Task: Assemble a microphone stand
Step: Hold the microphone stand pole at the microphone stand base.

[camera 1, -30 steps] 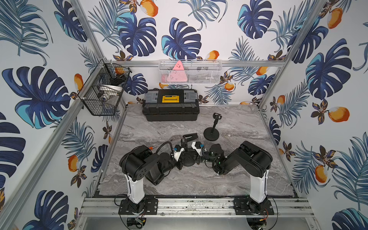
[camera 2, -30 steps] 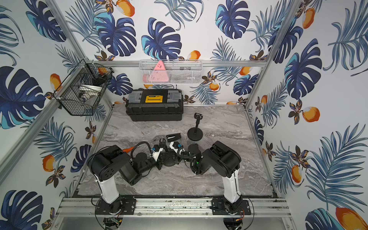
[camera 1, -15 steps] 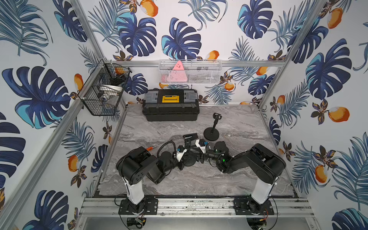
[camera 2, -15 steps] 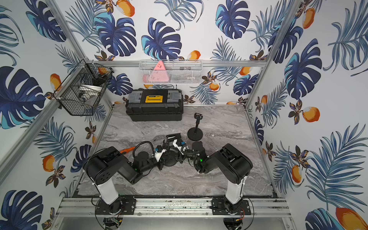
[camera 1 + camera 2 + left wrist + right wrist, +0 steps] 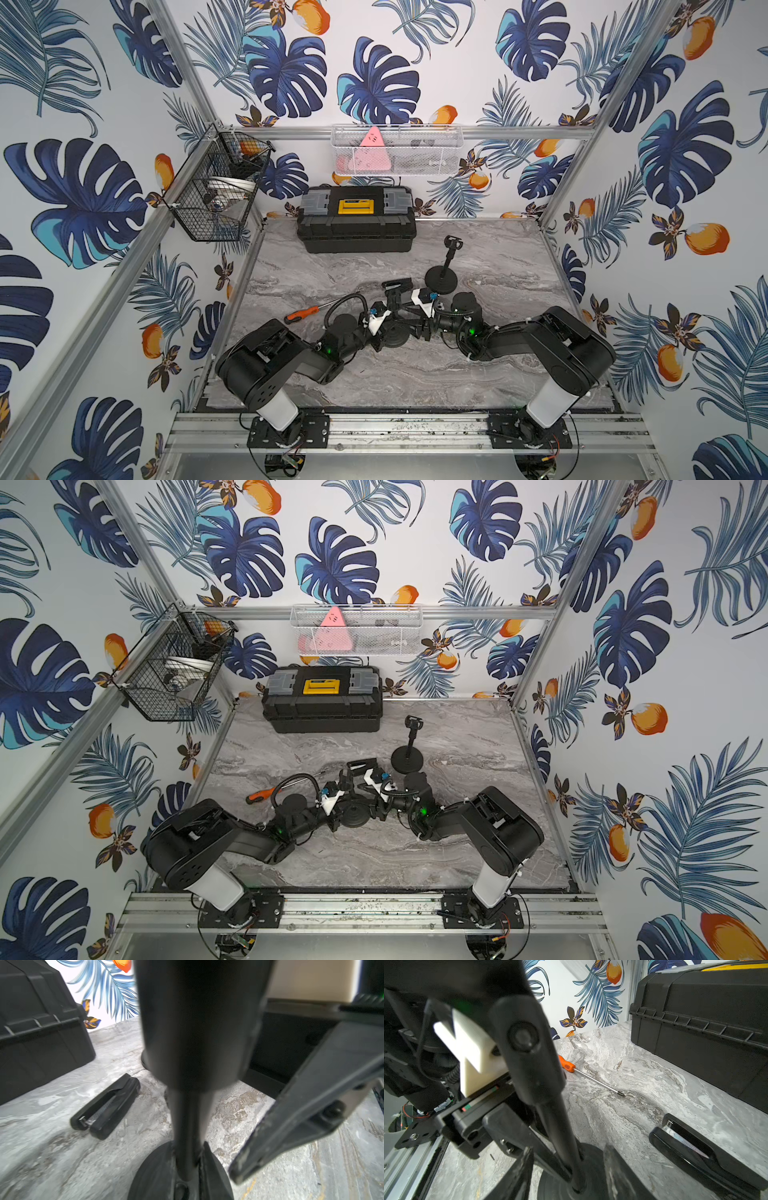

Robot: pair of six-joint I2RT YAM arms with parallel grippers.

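Grey marble desk (image 5: 498,374). Black toolbox (image 5: 356,224) sits at the back wall. A finished stand (image 5: 446,266) is upright behind the arms, near them but apart from the work.

Both arms are low and meet mid-desk over the stand being built. Its round base (image 5: 394,336) lies flat on the desk. The thin pole (image 5: 560,1130) rises from the base's centre, roughly upright. Can't tell if the thread is fully home.

Left pincer (image 5: 188,1147) is clenched on the pole, low down just above the base. Right pincer (image 5: 569,1167) is released: its fingers stand on either side of the pole with a gap each side, gripping nothing.

A stapler (image 5: 106,1105) lies near the base. A screwdriver (image 5: 307,312) lies on the left arm's side, apart.

My read of the step: screwing the pole into the base, with the right pincer between grips.

To do it well:
- The left grip should hold the pole plumb so the thread doesn't cross.
- The right pincer should close square on the pole, not on the thicker head up top.
- Turn in short twists and re-grip often.
- Press down lightly so the base doesn't spin or skid into the stapler or the finished stand.
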